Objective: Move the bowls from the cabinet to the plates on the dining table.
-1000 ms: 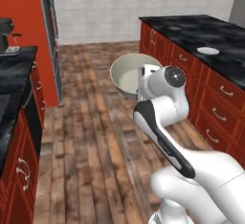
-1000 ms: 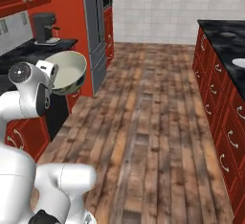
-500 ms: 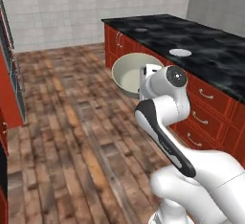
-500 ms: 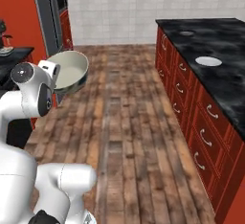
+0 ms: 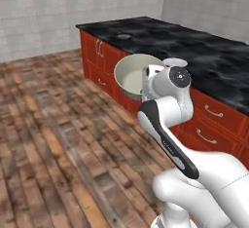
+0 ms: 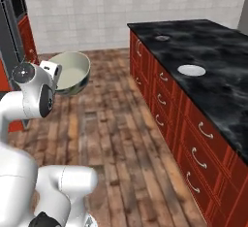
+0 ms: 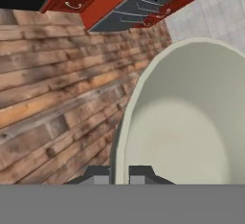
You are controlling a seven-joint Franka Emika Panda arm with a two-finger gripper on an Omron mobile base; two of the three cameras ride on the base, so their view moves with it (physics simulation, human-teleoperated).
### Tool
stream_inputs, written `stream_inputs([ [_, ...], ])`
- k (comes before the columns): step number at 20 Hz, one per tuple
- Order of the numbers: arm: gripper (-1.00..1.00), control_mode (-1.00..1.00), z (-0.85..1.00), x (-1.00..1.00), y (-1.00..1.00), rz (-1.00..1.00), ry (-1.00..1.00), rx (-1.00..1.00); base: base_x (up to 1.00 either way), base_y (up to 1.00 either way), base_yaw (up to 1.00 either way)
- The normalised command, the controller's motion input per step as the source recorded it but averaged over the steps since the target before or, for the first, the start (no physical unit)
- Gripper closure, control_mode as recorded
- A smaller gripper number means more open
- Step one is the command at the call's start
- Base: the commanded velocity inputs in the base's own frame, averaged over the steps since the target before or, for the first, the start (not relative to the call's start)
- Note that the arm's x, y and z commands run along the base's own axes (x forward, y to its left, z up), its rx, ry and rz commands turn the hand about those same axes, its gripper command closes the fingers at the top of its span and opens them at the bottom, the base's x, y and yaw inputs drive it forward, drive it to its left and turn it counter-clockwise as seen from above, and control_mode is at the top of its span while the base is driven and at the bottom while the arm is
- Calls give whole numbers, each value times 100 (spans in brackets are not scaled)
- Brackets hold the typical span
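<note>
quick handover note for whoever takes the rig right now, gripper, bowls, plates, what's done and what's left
Gripper: shut on the rim of the cream bowl, carried tilted in the air over the wood floor, beside the dining table.
Plates: one white plate on the table's near stretch, bare; a second plate with a dark centre further along, also bare.
Done: cream bowl is in hand and out at the table.
Left: set this bowl on one of the plates. The other plate will still need a bowl.
</note>
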Motion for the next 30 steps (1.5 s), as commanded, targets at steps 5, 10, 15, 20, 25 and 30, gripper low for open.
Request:
stream_inputs([
  [5, 100, 100, 0, 0, 0, 0, 0, 0, 100, 0, -35],
  [10, 100, 100, 0, 0, 0, 0, 0, 0, 100, 11, -44],
  [15, 100, 100, 0, 0, 0, 0, 0, 0, 88, 48, -47],
  [20, 100, 100, 0, 0, 0, 0, 0, 0, 49, 72, -53],
  [25, 100, 100, 0, 0, 0, 0, 0, 0, 38, 77, -55],
  [30, 100, 100, 0, 0, 0, 0, 0, 0, 31, 96, -44],
])
